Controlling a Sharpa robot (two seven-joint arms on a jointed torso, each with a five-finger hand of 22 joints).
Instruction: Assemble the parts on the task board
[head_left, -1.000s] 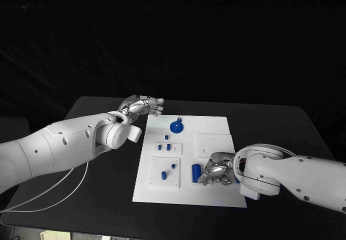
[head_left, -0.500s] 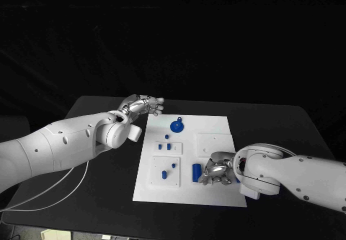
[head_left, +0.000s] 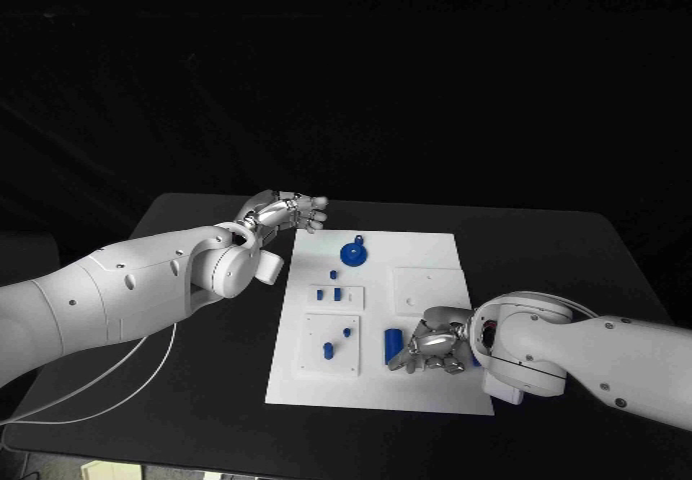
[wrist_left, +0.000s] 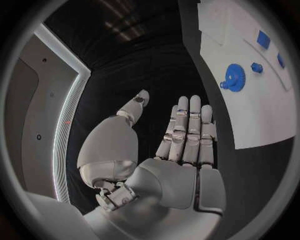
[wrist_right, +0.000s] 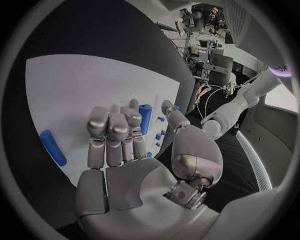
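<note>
— Several blue parts lie on the board: a gear near its far edge, small pegs at mid-board, a cylinder toward the near edge.
— Where is the right hand?
— Just beside that cylinder, over the board's near right part; fingers curled close together, nothing in them that I can make out.
— And the left hand?
— Off the board's far left corner, above the table, fingers straight, thumb apart, holding nothing.

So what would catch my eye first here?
Probably the white board in the middle of the black table, dotted with small blue parts such as the gear near its far end. Then the right hand, well above the board's near end beside a blue cylinder.
</note>
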